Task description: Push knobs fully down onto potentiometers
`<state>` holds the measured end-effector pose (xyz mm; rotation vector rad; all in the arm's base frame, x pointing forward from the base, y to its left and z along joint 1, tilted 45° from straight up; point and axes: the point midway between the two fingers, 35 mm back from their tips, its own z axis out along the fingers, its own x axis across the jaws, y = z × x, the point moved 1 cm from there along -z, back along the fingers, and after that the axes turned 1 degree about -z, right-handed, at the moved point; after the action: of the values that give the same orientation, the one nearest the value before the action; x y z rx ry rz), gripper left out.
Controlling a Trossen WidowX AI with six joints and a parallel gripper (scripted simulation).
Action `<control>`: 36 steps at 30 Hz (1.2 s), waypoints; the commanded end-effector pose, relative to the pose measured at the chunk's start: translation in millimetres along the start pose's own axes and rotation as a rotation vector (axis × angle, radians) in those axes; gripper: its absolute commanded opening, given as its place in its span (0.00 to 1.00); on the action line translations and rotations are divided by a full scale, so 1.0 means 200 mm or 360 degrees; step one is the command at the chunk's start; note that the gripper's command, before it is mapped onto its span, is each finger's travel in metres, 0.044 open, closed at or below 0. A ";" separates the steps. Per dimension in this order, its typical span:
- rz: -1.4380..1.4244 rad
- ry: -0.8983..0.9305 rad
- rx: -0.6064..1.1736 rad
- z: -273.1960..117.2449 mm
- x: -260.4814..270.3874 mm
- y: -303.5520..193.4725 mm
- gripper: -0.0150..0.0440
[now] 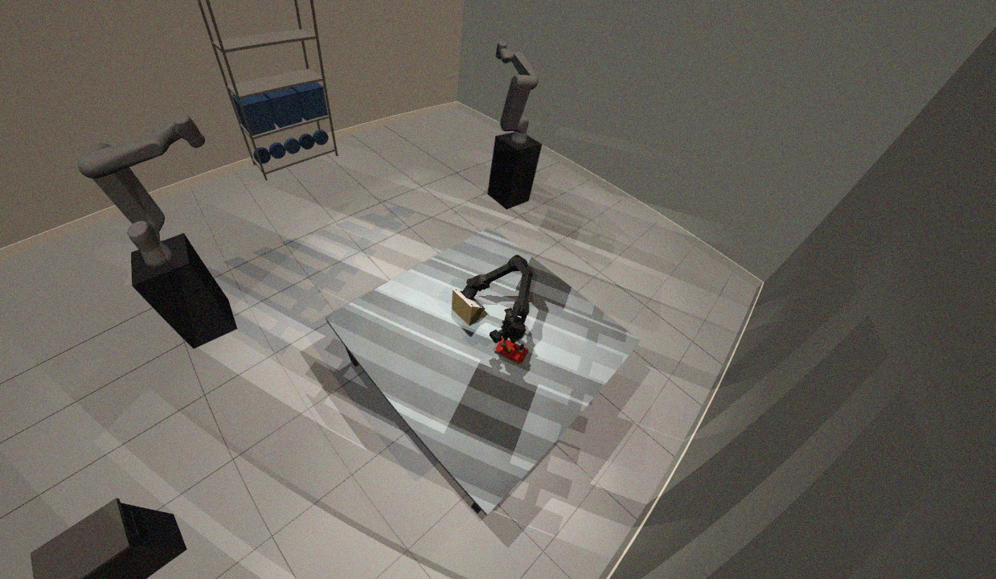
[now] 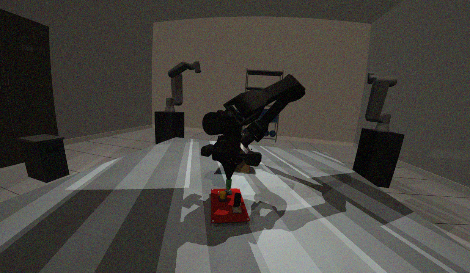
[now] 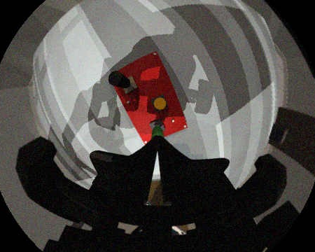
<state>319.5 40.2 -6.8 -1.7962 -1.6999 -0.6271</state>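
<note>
The red circuit board [image 1: 514,353] [image 2: 225,217] [image 3: 169,82] stands on the table. My gripper [image 2: 228,178] [image 3: 157,138] is shut with nothing between its fingers. Its fingertips are at the top of the green knob [image 2: 228,184] [image 3: 157,131], which stands upright above a grey potentiometer near the board's far edge in the exterior view. The tall black knob [image 2: 237,198] [image 3: 118,79] stands over a pale potentiometer [image 2: 236,209] [image 3: 131,85]. The low yellow knob [image 2: 222,195] [image 3: 159,103] is close to the green one. The fingertips partly hide the green knob in the wrist view.
A tan block [image 1: 465,307] [image 2: 243,167] is by my arm's base, behind the board in the exterior view. Two grey arms [image 1: 515,100] [image 1: 123,194] on black pedestals and a shelf rack [image 1: 269,39] stand on the floor away from the table.
</note>
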 end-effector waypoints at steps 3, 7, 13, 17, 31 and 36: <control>-0.0023 0.0004 0.0026 0.06 0.01 0.01 0.25; -0.0023 0.0004 0.0026 0.06 0.01 0.01 0.25; -0.0023 0.0004 0.0026 0.08 0.01 0.00 0.25; -0.0023 0.0004 0.0026 0.08 0.01 0.00 0.25; -0.0023 0.0004 0.0026 0.08 0.01 0.00 0.25; -0.0023 0.0004 0.0026 0.08 0.01 0.00 0.25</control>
<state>319.1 43.8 -10.5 -1.7959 -1.6978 -0.6256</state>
